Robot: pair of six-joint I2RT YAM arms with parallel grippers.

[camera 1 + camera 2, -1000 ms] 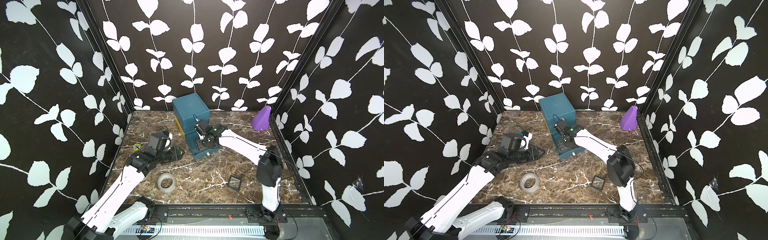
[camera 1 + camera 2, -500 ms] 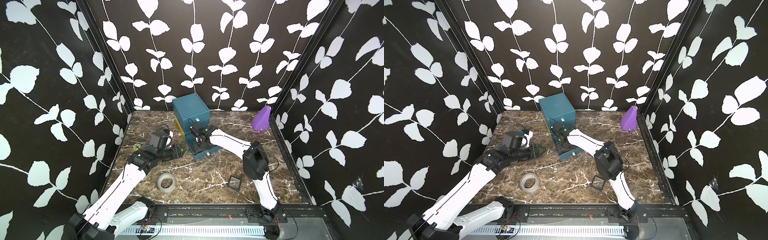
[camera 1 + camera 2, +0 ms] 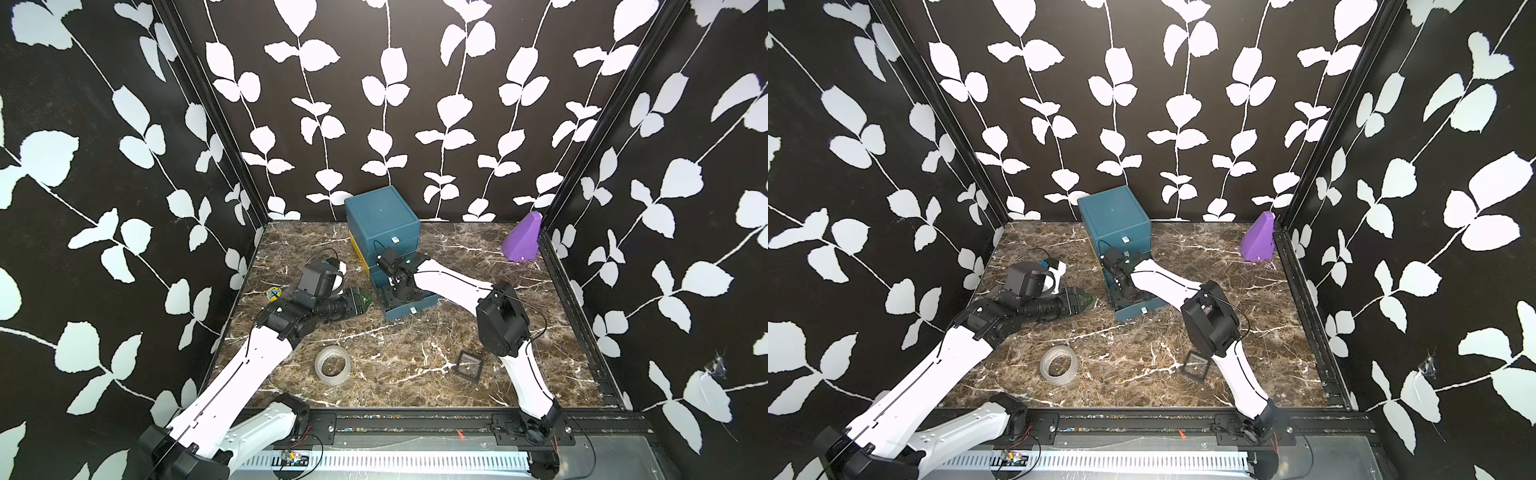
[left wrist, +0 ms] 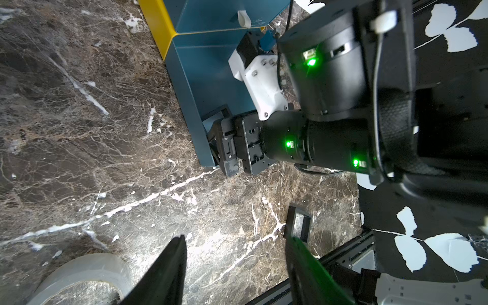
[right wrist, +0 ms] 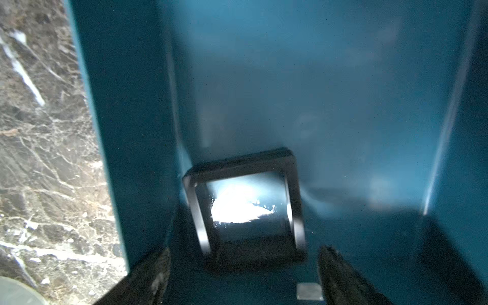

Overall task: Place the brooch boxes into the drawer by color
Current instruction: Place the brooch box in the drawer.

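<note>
- Black box (image 3: 470,365) is lying flat on the table (image 3: 415,345) near the front, apart from the tape roll (image 3: 332,365). It is probably light and stiff with a slick clear centre, so pinching across opposite frame edges looks safest.
- Left gripper (image 4: 235,247) is hovering beside the drawer (image 3: 399,312), jaws part spread, empty.
- Right gripper (image 5: 245,257) is hanging inside that pulled-out bottom drawer, jaws wide, with a second black box (image 5: 245,208) lying loose inside.

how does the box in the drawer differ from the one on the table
The drawer box lies inside the open bottom drawer; the table box lies on the table. The drawer box sits by the open right gripper; the table box has no gripper near it. Both are black square frames.
</note>
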